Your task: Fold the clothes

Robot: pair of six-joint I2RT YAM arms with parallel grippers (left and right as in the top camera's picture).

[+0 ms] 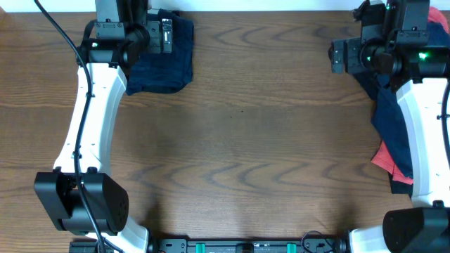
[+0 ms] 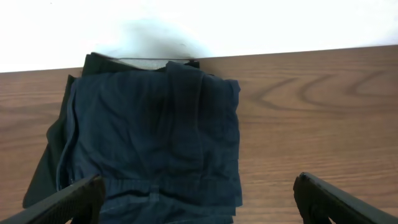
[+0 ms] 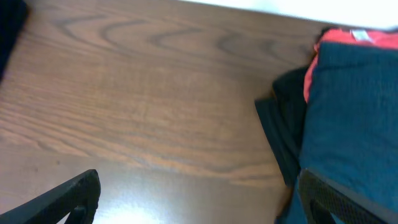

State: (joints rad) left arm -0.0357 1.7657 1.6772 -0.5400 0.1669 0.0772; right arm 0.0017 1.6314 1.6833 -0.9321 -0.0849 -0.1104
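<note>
Coral-red garment (image 3: 382, 39) bears a small white tag (image 3: 361, 35); writing unreadable.

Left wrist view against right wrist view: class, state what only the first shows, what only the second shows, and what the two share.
Only the left wrist view: a darker piece under a folded navy garment at the table's far edge. Only the right wrist view: a coral-red item under a blue garment, with a black piece beside them. Both: the navy garment (just its edge in the right view), the wooden table, a white background beyond it, and that arm's own gripper open and empty, the left gripper and the right gripper.
</note>
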